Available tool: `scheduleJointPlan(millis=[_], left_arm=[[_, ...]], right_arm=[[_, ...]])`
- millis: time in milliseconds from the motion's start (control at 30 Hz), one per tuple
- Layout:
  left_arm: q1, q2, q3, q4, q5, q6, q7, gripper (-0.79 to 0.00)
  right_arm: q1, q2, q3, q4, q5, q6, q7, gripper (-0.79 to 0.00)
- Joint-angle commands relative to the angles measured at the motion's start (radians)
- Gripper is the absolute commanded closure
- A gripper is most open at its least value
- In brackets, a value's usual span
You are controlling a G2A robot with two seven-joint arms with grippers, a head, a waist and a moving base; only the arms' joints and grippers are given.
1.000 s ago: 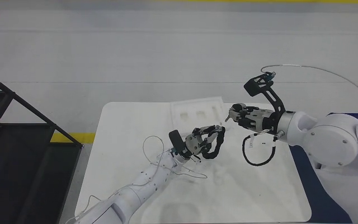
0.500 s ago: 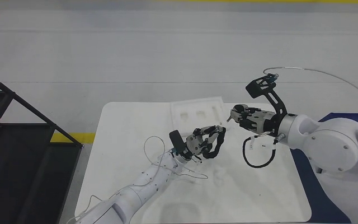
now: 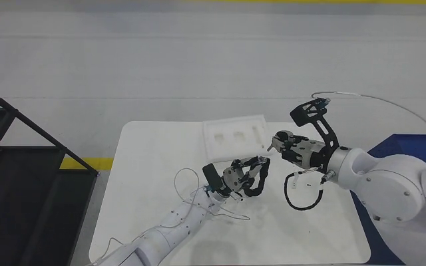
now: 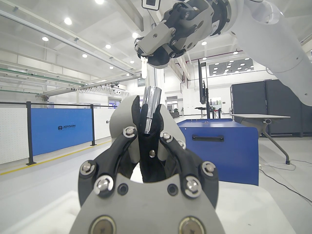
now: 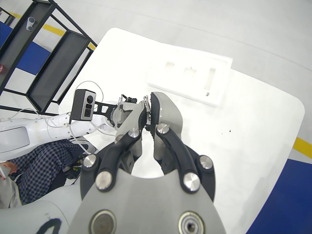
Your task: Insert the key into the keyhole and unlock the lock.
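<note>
The chrome lock cylinder (image 4: 151, 108) stands upright, pinched at its lower half between the narrowly set fingers of the left gripper (image 4: 148, 109), its open end facing up. Just above it hangs the key (image 4: 144, 69), blade pointing down, its tip near the cylinder's rim but apart from it. The right gripper (image 4: 146, 58) clamps the key's head between closed pads (image 5: 154, 108). Both grippers hover over the white table (image 3: 153, 199), near a white foam tray (image 3: 233, 136).

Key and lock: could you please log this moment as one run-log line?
left gripper: shut on lock | right gripper: shut on key | key: tip facing lock, gap between, not inserted
</note>
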Motion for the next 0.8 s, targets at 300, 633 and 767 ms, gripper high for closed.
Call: scheduleJointPlan(millis=[300, 633, 767], left_arm=[[-0.042, -0.047, 0.036, 0.127, -0.004, 0.027, 0.083, 0.000], [-0.063, -0.084, 0.045, 0.204, -0.033, 0.042, 0.123, 0.000], [-0.069, -0.095, 0.046, 0.222, -0.036, 0.046, 0.134, 0.000]], right_arm=[[-0.033, -0.004, -0.031, -0.034, -0.024, -0.010, -0.038, 0.000], [-0.044, -0.007, -0.043, -0.041, -0.061, 0.009, -0.035, 0.000], [-0.048, -0.008, -0.046, -0.038, -0.070, 0.014, -0.029, 0.000]])
